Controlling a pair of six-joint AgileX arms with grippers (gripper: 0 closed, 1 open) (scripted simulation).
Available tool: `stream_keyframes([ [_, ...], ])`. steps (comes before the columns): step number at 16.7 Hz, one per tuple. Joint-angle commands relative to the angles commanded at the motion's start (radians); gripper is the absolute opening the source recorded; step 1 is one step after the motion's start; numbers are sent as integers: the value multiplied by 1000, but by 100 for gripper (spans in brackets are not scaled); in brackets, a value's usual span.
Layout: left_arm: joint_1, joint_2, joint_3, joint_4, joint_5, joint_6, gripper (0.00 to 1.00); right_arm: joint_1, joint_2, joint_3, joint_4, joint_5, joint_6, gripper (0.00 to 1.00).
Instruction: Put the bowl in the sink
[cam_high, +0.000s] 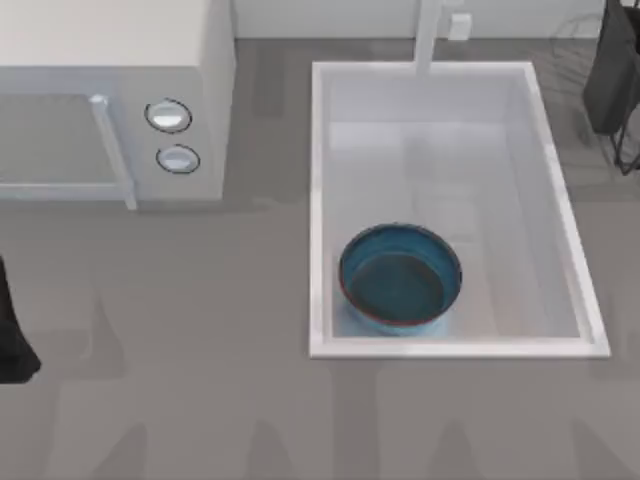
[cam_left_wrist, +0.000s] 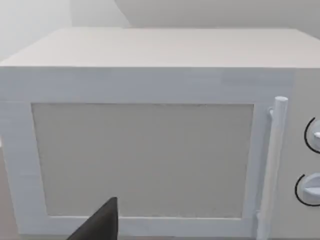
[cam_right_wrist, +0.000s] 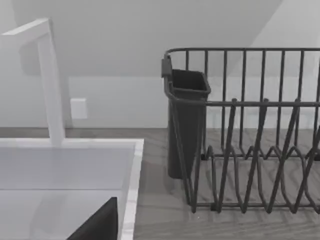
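Bowl (cam_high: 400, 278) sits upright inside the sink (cam_high: 322, 200), in the basin's near-left corner, touching or just beside the front wall, w/ nothing gripping it. Judging by that, the task's main step looks done: bowl is in the basin, resting flat, not tilted on the rim. What's left, if anything, is only for the arms to park.

Left arm (cam_high: 12, 340) is at the top view's far left edge, well apart from the bowl, w/ the microwave (cam_high: 115, 120) ahead of its jaws; one dark fingertip (cam_left_wrist: 102, 222) shows in the left wrist view in front of the microwave door. How far those jaws stand apart can't be told, though nothing shows on that fingertip.

Right arm (cam_high: 612, 70) is out of the top view, facing the sink's far right corner, the dish rack (cam_right_wrist: 250, 135) and faucet (cam_right_wrist: 47, 80). One dark fingertip (cam_right_wrist: 100, 225) hangs over the sink rim; jaw opening can't be told there either. Bowl lies well clear of both.
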Motion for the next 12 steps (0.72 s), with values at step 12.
stream_keyframes([
  [12, 0, 0, 0, 0, 0, 0, 100, 66, 565, 503, -228, 20, 33, 100],
])
